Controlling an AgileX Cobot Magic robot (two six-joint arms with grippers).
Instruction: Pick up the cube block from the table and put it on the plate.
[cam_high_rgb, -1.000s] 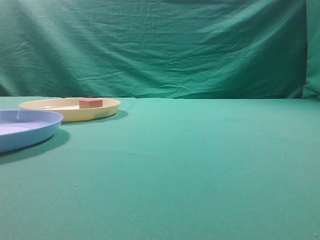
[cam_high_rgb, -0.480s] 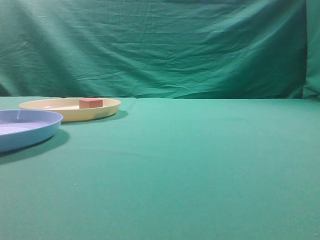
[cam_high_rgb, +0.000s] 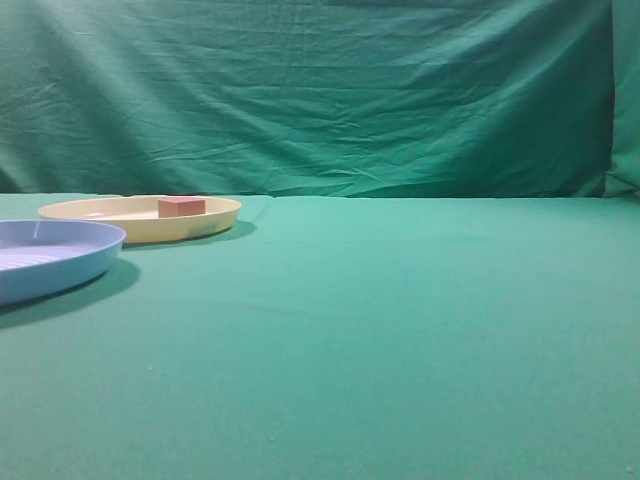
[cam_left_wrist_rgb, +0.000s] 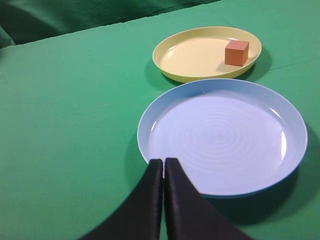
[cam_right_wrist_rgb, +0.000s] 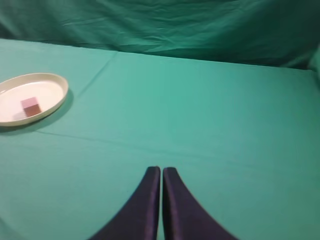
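Note:
The small reddish-brown cube block (cam_high_rgb: 181, 206) rests inside the pale yellow plate (cam_high_rgb: 215, 218) at the back left of the green table (cam_high_rgb: 400, 320). In the left wrist view the cube block (cam_left_wrist_rgb: 236, 52) sits at the right side of the plate (cam_left_wrist_rgb: 185, 57). In the right wrist view the cube block (cam_right_wrist_rgb: 31, 107) lies in the plate (cam_right_wrist_rgb: 57, 92) far to the left. My left gripper (cam_left_wrist_rgb: 163, 162) is shut and empty, above the near rim of the blue plate. My right gripper (cam_right_wrist_rgb: 161, 171) is shut and empty over bare cloth. Neither gripper shows in the exterior view.
A light blue ribbed plate (cam_high_rgb: 90, 262) stands in front of the yellow one at the left edge; it also shows in the left wrist view (cam_left_wrist_rgb: 295, 125). A green backdrop (cam_high_rgb: 320, 90) hangs behind the table.

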